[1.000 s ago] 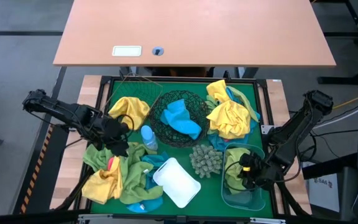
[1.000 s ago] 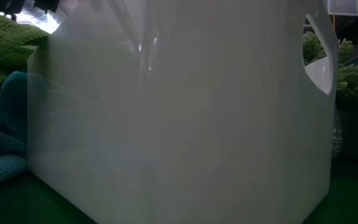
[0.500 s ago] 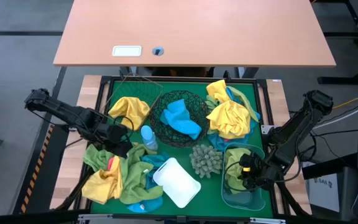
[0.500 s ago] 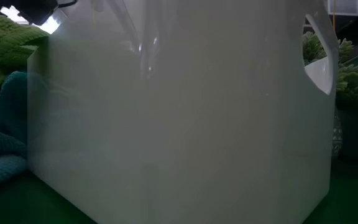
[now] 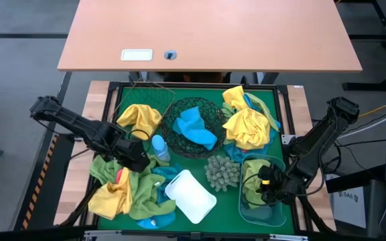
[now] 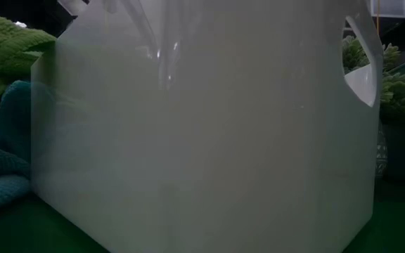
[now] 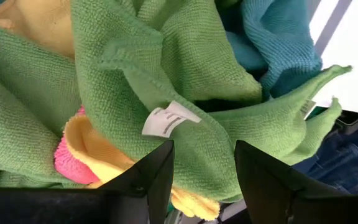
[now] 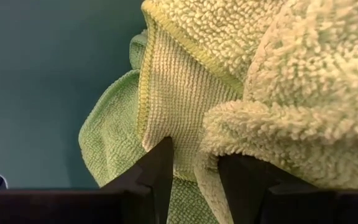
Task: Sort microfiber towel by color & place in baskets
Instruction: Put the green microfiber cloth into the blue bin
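Hovering left pincer (image 5: 138, 161) over green towel (image 7: 185, 81), right pincer (image 5: 265, 189) in blue tub (image 5: 277, 217)

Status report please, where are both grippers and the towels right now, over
Left gripper open, over the mixed towel pile. Right gripper in the blue tub, fingers around a green towel. White tub lies against the pile.

My left gripper (image 5: 137, 163) now sits lower over the mat than a second ago, having come down near the small blue bottle (image 5: 159, 148) and the near-left pile of towels (image 5: 129, 191). My left arm stretches out longer behind it. My fingers (image 7: 148, 177), narrower a second ago, now stand apart above a green towel (image 7: 166, 74). In the low view, my dark arm has left the top-left corner.
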